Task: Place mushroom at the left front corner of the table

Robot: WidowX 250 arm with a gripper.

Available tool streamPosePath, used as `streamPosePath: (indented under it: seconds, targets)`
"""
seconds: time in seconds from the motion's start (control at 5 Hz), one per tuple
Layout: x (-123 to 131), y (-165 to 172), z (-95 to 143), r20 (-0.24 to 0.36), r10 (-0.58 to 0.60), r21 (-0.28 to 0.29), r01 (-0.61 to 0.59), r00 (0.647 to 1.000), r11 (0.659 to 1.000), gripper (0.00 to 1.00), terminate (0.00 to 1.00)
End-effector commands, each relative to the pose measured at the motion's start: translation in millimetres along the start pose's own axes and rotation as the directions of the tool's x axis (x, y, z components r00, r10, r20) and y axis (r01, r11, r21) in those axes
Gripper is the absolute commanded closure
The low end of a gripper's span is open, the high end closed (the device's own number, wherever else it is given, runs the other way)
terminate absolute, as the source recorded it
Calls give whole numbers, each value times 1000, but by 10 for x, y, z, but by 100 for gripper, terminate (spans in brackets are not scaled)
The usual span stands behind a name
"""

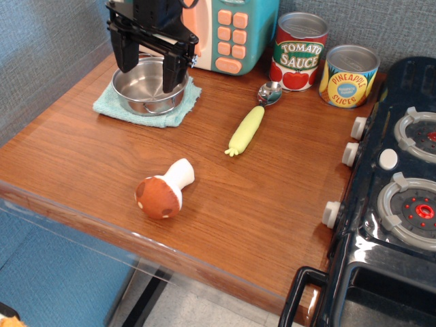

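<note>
Approach step. Pincer [146, 67] spread, empty, above steel bowl [149, 85] at rear-left. Mushroom [163, 190] on its side near surface [88, 157] front edge, untouched. Next: travel forward, descend, straddle cap, close.

Mushroom [163, 190] lay on its side near the front edge of the wood-grain counter [272, 204], red-brown spotted cap toward front-left, white stem pointing back-right.

The mushroom [162, 193] has a reddish-brown cap with pale spots and a white stem; the table [82, 153] is brown wood-grain; the spoon [251, 122] handle is yellow-green.
</note>
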State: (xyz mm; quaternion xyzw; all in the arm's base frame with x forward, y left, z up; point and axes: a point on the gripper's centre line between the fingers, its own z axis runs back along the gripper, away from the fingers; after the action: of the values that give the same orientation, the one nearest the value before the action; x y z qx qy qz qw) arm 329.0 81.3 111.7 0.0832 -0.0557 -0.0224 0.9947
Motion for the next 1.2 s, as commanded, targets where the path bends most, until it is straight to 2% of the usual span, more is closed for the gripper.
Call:
streamPosePath:
  seconds: [0.0, 0.2, 0.6, 1.0]
  targets:
    - [-498, -105, 93, -2, 5, -71, -5, 1000, 997, 0, 0]
    - [-641, -184, -27, -51, 6, -97, -11, 999, 995, 0, 0]
    - [-839, -288, -270, -144, -25, -104, 10, 989, 995, 0, 0]
    - [-877, -348, -440, -199, -13, -99, -7, 980, 995, 0, 0]
